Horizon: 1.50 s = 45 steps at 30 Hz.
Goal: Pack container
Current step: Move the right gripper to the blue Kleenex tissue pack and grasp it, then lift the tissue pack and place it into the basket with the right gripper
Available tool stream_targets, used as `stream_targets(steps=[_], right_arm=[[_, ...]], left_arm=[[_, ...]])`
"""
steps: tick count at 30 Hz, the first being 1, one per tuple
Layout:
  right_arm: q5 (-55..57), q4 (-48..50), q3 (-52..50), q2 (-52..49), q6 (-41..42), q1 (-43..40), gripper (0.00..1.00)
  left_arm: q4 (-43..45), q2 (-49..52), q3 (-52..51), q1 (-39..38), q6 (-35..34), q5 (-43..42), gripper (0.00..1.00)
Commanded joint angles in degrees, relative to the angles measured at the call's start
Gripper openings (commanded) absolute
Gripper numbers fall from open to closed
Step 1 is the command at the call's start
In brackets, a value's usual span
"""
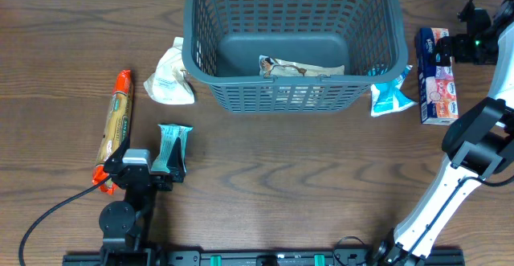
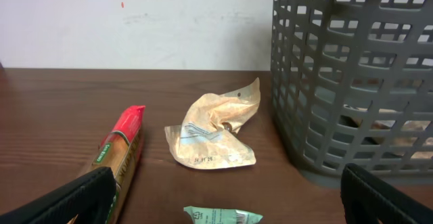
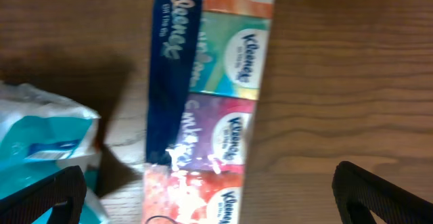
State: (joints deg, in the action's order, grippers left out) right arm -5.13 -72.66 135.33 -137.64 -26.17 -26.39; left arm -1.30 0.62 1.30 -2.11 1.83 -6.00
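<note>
Hovering over the long multicoloured Kleenex tissue pack [image 3: 216,82] on the right, the right gripper [image 3: 210,187] had its fingers spread wide (nothing between them). The left gripper [image 2: 226,190] was just as wide, held well above the table near a small teal snack packet [image 1: 173,147]. The big dark grey slotted plastic basket [image 1: 293,97] sat far-middle on the dark wooden table [image 1: 281,186], with one beige packet [image 1: 301,67] inside.

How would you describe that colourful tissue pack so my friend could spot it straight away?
Start at the big grey basket at the far middle of the table and go to its right. Just past the crumpled teal-and-white wrapper lies the Kleenex pack, a long flat block. It alone is straight-edged, with a dark blue strip beside orange, green and purple panels.
</note>
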Motion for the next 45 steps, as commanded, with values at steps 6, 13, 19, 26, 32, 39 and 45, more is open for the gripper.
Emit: stream_targets(steps=[6, 13, 19, 26, 32, 39, 45], right_arm=[[4.28, 1.36, 0.28, -2.99, 4.07, 0.37, 0.99], [4.28, 1.14, 0.28, -6.84, 5.6, 1.31, 0.99], [4.24, 1.49, 0.26, -9.44, 6.08, 2.49, 0.99], [4.24, 2.01, 0.24, -12.35, 9.62, 4.07, 0.99], [4.28, 2.82, 0.26, -12.61, 9.88, 5.18, 0.99], [4.26, 2.45, 0.24, -12.61, 9.88, 5.16, 0.67], [4.26, 2.16, 0.26, -12.61, 9.88, 5.16, 0.53]], left_arm=[[-1.88, -0.42, -1.07, -0.17, -0.66, -1.09, 0.99], [-1.88, -0.42, -1.07, -0.17, -0.66, -1.07, 0.99], [-1.86, -0.42, -1.07, -0.17, -0.66, -1.09, 0.99], [-1.88, -0.42, -1.07, -0.17, -0.66, -1.09, 0.99], [-1.88, -0.42, -1.07, -0.17, -0.66, -1.09, 0.99], [-1.88, -0.42, -1.07, -0.17, -0.66, -1.07, 0.99], [-1.88, -0.42, -1.07, -0.17, -0.66, -1.07, 0.99]])
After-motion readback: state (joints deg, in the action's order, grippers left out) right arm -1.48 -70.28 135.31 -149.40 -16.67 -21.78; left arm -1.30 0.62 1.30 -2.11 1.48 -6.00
